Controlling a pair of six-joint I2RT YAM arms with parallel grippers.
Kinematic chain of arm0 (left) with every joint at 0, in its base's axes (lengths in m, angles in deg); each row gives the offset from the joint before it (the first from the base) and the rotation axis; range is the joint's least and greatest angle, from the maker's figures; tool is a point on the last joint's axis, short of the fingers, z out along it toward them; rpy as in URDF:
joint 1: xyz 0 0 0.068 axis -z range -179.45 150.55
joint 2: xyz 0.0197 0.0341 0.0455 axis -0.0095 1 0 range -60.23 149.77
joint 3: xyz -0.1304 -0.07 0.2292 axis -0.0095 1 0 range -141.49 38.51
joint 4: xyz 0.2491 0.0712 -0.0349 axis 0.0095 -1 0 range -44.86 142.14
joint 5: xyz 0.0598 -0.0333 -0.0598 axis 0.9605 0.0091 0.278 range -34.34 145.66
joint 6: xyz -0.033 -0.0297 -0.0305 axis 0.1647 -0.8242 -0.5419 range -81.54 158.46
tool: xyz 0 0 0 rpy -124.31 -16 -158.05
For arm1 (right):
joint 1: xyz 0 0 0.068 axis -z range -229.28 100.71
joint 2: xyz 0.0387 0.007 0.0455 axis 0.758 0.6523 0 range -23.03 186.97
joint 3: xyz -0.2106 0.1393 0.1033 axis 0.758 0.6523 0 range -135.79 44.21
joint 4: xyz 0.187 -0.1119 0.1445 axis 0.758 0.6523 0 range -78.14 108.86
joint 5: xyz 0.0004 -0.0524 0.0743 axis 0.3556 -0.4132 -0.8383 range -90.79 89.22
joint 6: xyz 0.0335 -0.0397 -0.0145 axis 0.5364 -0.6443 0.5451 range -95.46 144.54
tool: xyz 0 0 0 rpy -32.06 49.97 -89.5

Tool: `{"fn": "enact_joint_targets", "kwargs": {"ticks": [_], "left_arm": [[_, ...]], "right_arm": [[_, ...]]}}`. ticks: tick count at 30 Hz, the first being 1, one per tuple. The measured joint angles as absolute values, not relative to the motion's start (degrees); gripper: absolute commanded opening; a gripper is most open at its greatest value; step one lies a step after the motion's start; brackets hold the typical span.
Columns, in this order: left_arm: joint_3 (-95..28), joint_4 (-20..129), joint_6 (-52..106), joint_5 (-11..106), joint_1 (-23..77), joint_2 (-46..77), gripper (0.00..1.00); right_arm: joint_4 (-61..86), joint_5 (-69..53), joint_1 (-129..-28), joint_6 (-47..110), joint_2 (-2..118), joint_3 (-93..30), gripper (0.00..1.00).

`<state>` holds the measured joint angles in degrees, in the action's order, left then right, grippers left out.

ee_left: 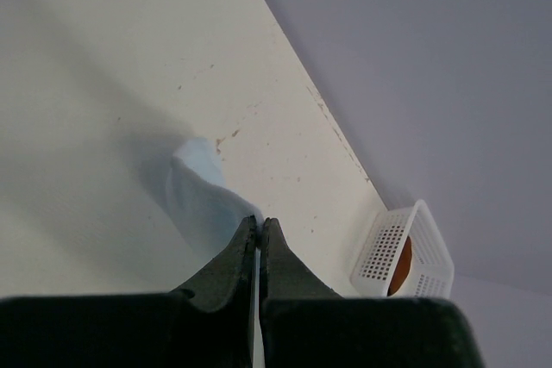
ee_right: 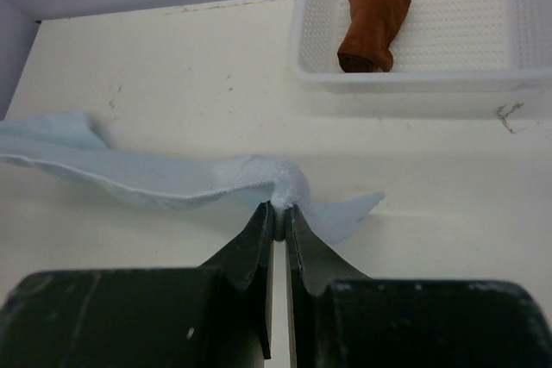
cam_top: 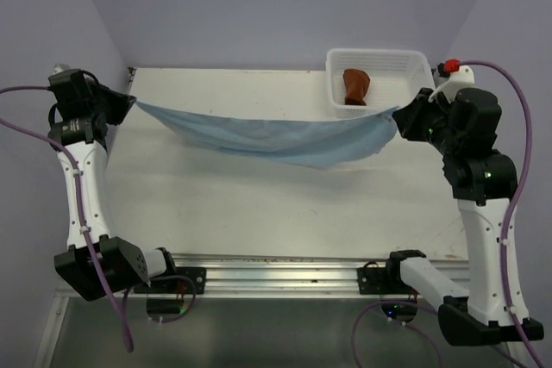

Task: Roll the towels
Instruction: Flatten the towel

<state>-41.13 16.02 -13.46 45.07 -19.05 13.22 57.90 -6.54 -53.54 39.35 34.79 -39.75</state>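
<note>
Top view, light blue towel (cam_top: 276, 137): we see it strung between the left fingers (cam_top: 126, 102) and the right fingers (cam_top: 404, 118), one end in each, with its middle sagging toward the bench (cam_top: 259, 213).
Top view, rust towel (cam_top: 354, 85): bundled inside the basket (cam_top: 379, 53), just beyond the right fingers.
Left wrist view, fingers: clenched on a blue corner; the cloth hangs ahead of the tips.
Right wrist view, fingers: clenched on a bunched blue end; the cloth runs off to their left.
Handling: we judge the cloth light, limp and non-fragile; it creases under its own weight.
Grasp point: we recommend the corners or the hem, under even tension.
</note>
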Motion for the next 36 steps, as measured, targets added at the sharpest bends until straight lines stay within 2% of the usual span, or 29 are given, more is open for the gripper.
{"fn": "enact_joint_targets", "kwargs": {"ticks": [9,19,31,36], "left_arm": [[-41.0,10.4,-13.5,43.3,-26.9,4.2,0.0],[-40.8,5.3,-14.5,47.8,-28.6,-5.0,0.0],[-35.1,8.5,-15.0,45.4,-28.7,-3.8,0.0],[-30.4,14.4,-16.0,44.3,-28.7,-1.6,0.0]], "right_arm": [[67.7,-10.7,-54.0,38.9,25.5,-42.8,0.0],[72.6,-10.3,-55.0,41.6,17.0,-43.9,0.0],[73.2,-6.7,-55.3,42.1,18.8,-39.9,0.0],[69.7,-3.7,-55.3,42.7,21.1,-32.1,0.0]]}}
